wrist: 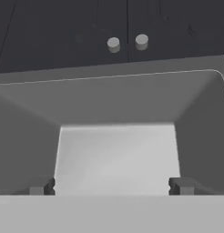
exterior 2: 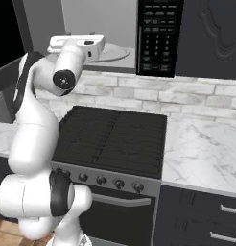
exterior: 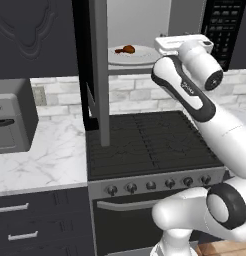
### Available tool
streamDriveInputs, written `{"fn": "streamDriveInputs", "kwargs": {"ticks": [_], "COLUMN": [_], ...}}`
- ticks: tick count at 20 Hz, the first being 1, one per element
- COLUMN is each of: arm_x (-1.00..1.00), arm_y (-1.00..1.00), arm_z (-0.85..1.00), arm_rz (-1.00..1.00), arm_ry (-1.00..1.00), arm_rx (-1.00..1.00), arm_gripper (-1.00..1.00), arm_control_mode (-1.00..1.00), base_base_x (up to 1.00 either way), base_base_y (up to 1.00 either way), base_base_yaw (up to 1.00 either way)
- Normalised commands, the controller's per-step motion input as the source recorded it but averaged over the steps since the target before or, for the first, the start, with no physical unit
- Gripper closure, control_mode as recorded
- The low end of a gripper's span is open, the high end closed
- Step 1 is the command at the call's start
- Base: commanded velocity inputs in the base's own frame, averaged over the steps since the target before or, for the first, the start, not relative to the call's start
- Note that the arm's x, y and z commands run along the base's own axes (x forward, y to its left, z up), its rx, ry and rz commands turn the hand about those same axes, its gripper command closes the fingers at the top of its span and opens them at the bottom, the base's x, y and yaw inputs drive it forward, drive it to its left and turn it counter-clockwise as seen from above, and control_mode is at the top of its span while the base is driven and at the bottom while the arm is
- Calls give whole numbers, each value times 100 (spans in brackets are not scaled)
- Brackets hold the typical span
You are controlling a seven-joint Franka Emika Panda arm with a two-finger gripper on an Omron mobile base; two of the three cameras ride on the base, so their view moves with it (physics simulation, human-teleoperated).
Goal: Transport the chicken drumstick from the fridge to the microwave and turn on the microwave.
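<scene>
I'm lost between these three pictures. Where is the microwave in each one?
Left base view: the microwave is at top centre, door open, above the stove.
Right base view: top centre, its button panel to the right.
Hand view: its grey inside spreads across the middle.
Shared landmark: the black stove, in both base views.

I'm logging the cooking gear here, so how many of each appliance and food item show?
microwave: 1
stove: 1
toaster oven: 1
chicken drumstick: 1
white round plate: 1
Total: 5
</scene>
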Motion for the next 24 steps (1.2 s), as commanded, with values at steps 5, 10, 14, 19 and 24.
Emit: {"fn": "streamDriveInputs", "kwargs": {"ticks": [5, 10, 14, 19, 24], "arm_x": [-100, -100, -87, -47, -27], "arm_y": [-12, -1, 16, 26, 33], "arm_z": [10, -8, -12, -3, -10], "arm_rz": [0, 0, -2, -1, -1], "arm_ry": [4, 12, 31, 44, 49], "arm_rx": [1, -9, -30, -39, -44], "arm_gripper": [-100, -100, -100, -100, -100], "arm_control_mode": [-100, -100, -100, -100, -100], "base_base_x": [0, 0, 0, 0, 0], "base_base_y": [0, 0, 0, 0, 0], "base_base_yaw": [0, 0, 0, 0, 0]}}
